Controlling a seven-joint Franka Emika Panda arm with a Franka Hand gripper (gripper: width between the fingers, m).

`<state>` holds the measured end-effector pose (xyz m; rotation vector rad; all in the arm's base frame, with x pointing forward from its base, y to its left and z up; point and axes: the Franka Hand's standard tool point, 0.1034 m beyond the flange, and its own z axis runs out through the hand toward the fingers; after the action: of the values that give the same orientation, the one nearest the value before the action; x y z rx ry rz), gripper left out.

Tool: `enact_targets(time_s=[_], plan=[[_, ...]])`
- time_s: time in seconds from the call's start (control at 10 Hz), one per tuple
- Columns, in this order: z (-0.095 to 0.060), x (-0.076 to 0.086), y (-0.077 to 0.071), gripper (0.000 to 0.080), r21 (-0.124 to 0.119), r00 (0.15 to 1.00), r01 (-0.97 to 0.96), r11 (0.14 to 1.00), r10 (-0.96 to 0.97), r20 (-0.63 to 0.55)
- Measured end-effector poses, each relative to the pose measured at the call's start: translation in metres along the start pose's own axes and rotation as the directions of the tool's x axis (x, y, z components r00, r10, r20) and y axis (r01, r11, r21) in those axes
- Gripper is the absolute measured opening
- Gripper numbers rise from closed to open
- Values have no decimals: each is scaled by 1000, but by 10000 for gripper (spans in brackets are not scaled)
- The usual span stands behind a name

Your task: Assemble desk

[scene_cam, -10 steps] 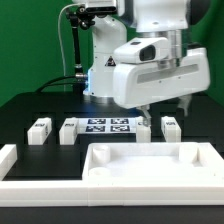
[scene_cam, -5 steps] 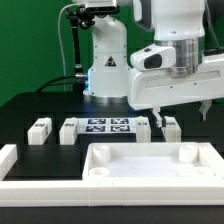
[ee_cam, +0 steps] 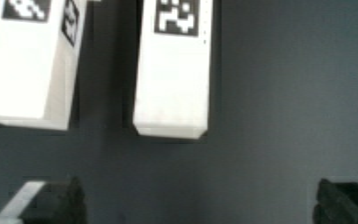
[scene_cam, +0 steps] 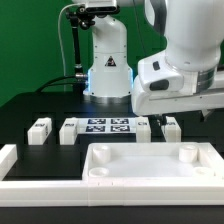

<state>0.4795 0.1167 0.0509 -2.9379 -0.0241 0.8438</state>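
Observation:
The white desk tabletop lies at the front with its raised rim and round corner sockets up. Four short white tagged legs lie in a row behind it: two on the exterior view's left and two on the right. My gripper hangs above the two right legs, open and empty. The wrist view shows two legs side by side on the dark table. The gripper is apart from them, its dark fingertips spread wide.
The marker board lies between the two pairs of legs. Low white border rails run along the left and the front of the table. The robot base stands at the back.
The arm has swung toward the exterior view's right and the hand has turned, so it now hangs above the two right legs. No part has moved.

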Motion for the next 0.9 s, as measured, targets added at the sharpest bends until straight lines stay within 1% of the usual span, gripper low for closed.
enact_targets(time_s=[0.1,0.2,0.3,0.4,0.5,0.6,0.8,0.9], plan=[[1,2,-1,648,2,999,0,1000,0,40],[5,-5,1,648,-1,991,1,1000,-1,137],[12,-8,7,648,-5,973,-10,1000,11,232],[21,-14,15,648,-16,924,-32,999,35,380],[24,2,17,648,-3,921,-41,999,39,388],[22,4,16,648,-2,929,-38,999,36,368],[24,4,15,648,-2,928,-33,999,32,371],[29,1,12,648,-12,925,-40,999,41,378]])
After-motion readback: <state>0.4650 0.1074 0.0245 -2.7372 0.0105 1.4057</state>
